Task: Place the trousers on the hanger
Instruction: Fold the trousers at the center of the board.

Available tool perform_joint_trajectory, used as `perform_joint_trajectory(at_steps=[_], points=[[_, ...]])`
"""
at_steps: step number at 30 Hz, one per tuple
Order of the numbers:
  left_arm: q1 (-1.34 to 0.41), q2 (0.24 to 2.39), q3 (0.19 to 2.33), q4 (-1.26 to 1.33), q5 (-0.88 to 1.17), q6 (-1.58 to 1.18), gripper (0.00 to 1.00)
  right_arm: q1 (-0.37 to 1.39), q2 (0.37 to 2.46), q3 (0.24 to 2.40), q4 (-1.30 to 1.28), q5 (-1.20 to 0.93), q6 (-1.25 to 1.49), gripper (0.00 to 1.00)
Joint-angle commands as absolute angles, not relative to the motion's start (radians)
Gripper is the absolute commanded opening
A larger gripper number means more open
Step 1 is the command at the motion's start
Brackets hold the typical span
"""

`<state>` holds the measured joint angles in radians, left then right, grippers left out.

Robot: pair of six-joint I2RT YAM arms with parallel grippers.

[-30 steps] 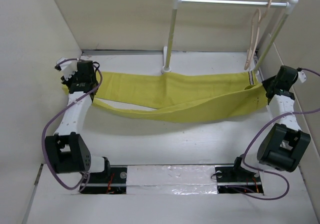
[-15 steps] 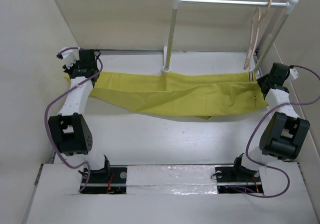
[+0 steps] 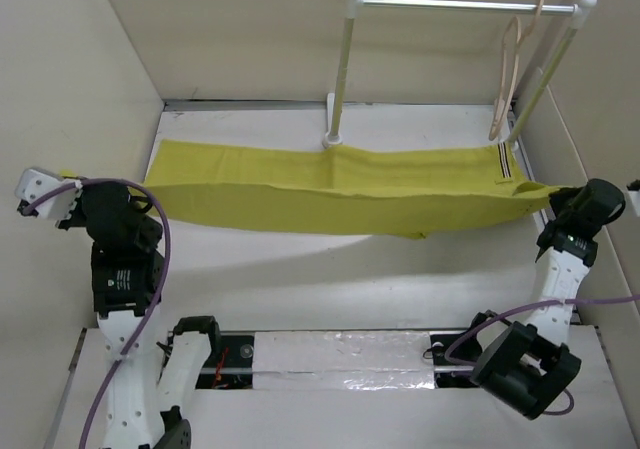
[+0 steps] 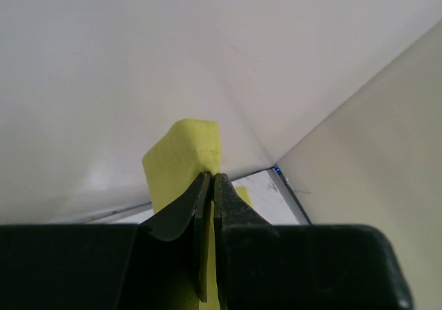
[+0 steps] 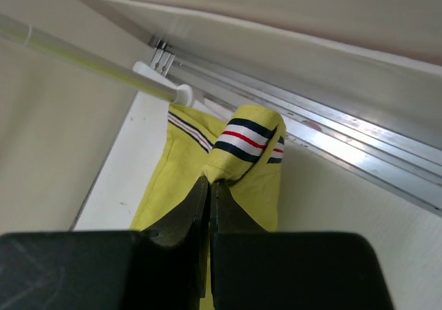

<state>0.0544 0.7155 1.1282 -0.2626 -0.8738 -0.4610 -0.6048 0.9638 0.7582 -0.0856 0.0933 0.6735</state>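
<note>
L end effector (image 4: pixel 210 177), R end effector (image 5: pixel 209 183) — gripping trousers (image 3: pixel 340 191).

Mustard-yellow trousers (image 3: pixel 340 194) stretched lengthwise; beige hanger (image 3: pixel 506 79) hangs on rail (image 3: pixel 460 5).

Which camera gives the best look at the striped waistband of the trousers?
Right wrist view: the waistband sits close and centred, stripes clear, pinched in the shut right gripper. The top view shows it as a small striped edge by the rack; the left wrist view shows only yellow cloth.

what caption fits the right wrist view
Right pincer shut on the trousers at their striped waistband, rack post beyond.
</note>
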Motion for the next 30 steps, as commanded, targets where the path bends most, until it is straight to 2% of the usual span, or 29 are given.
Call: perform_joint_trajectory(at_steps=[1, 5, 9, 12, 14, 19, 22, 24, 28, 30], points=[[0.055, 0.707, 1.06, -0.313, -0.931, -0.431, 0.0, -0.707, 0.901, 0.755, -0.063, 0.045, 0.661, 0.0], [0.032, 0.698, 1.032, -0.276, -0.991, -0.4, 0.0, -0.719, 0.853, 0.801, -0.171, 0.11, 0.657, 0.0], [0.032, 0.807, 1.054, -0.319, -0.968, -0.469, 0.0, -0.719, 0.802, 0.833, -0.212, 0.135, 0.614, 0.0], [0.032, 0.88, 1.013, -0.247, -0.973, -0.439, 0.0, -0.719, 0.81, 0.841, -0.172, 0.121, 0.595, 0.0], [0.032, 0.929, 1.029, -0.241, -0.971, -0.457, 0.0, -0.719, 0.88, 0.839, -0.125, 0.045, 0.598, 0.0], [0.071, 1.156, 1.13, -0.282, -0.949, -0.518, 0.01, -0.7, 1.018, 0.89, -0.101, 0.02, 0.63, 0.0], [0.071, 1.255, 1.184, -0.272, -0.954, -0.525, 0.02, -0.646, 1.075, 0.954, -0.074, 0.084, 0.644, 0.0], [0.081, 1.317, 1.212, -0.23, -0.934, -0.502, 0.05, -0.536, 1.158, 1.015, -0.052, 0.173, 0.649, 0.0], [0.107, 1.451, 1.288, -0.236, -0.911, -0.512, 0.05, -0.439, 1.376, 1.179, -0.129, 0.253, 0.618, 0.0], [0.107, 1.505, 1.324, -0.242, -0.913, -0.511, 0.05, -0.391, 1.437, 1.201, -0.089, 0.273, 0.598, 0.0]])
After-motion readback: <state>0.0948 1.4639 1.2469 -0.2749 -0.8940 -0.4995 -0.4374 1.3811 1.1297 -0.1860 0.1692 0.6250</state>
